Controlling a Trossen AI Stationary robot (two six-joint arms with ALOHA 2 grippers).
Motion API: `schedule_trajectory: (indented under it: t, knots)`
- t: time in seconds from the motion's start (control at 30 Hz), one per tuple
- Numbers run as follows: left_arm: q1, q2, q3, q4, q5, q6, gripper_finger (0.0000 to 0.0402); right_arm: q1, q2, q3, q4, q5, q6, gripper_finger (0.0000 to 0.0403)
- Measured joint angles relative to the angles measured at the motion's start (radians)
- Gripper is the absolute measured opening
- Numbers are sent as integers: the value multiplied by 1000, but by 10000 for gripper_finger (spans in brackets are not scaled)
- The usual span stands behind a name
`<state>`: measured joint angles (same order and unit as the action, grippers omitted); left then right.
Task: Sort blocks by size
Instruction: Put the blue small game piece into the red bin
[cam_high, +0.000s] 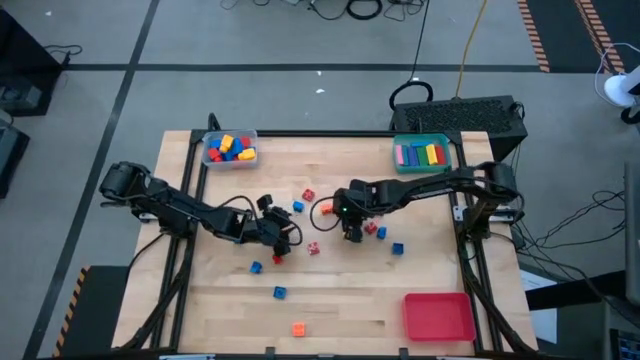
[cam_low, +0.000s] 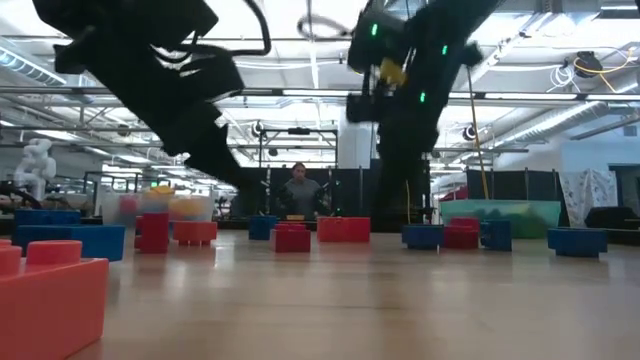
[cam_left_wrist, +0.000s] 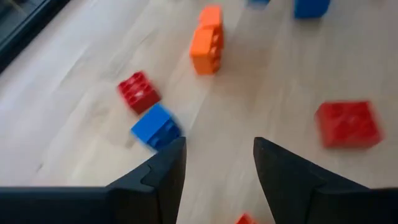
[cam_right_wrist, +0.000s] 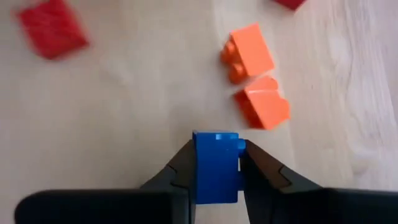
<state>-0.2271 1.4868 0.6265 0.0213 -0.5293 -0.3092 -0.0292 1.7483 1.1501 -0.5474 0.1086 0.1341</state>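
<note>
Nearest item: small blue plastic brick (cam_right_wrist: 216, 167), clamped between the two dark fingers of the right pincer (cam_right_wrist: 216, 169), mid-surface, just off the wooden surface (cam_high: 340, 290) by the look of it.

Just beyond it: two orange plastic bricks (cam_right_wrist: 255, 74), lying close together on the wood, loose.

Left pincer (cam_left_wrist: 217, 165): fingers apart, nothing between them, hovering over the middle-left of the surface. Ahead of it: a small blue brick (cam_left_wrist: 155, 126) touching a small red brick (cam_left_wrist: 138, 92); farther on, an orange brick pair (cam_left_wrist: 207, 42); off to one side, another small red brick (cam_left_wrist: 346, 124).

Front edge: flat red rectangular tray (cam_high: 438, 316), front right corner; appears to hold nothing.

Scattered stock: roughly a dozen small blue, red and orange bricks (cam_high: 278, 292) unsorted across the centre and front.

Far edge, left: clear tray (cam_high: 208, 157) holding a heap of medium bricks in yellow, red, blue and orange.

Far edge, right: teal tray (cam_high: 448, 158) holding long bars in pink, green, yellow and blue, laid side by side.

Progress, by judgement: long and medium sizes largely sorted; small bricks remain, probably bound for the red tray.
</note>
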Motion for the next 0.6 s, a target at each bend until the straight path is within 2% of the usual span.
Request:
schedule_trajectory:
  t: [0.17, 0.33, 0.43, 0.6]
  knots:
    - [-25, 0, 0, -15, -27, 0, 190, 100, -113, 23, -187, -14, 139, 69]
    - [-27, 0, 0, 17, -29, 51, 190, 263, -211, 22, -428, -11, 395, 69]
    - [-27, -1, 0, 51, -27, 94, 190, 399, -273, 22, -486, -35, 564, 69]
    - [-27, -1, 0, 150, 13, 160, 190, 629, -342, 22, -475, -55, 846, 69]
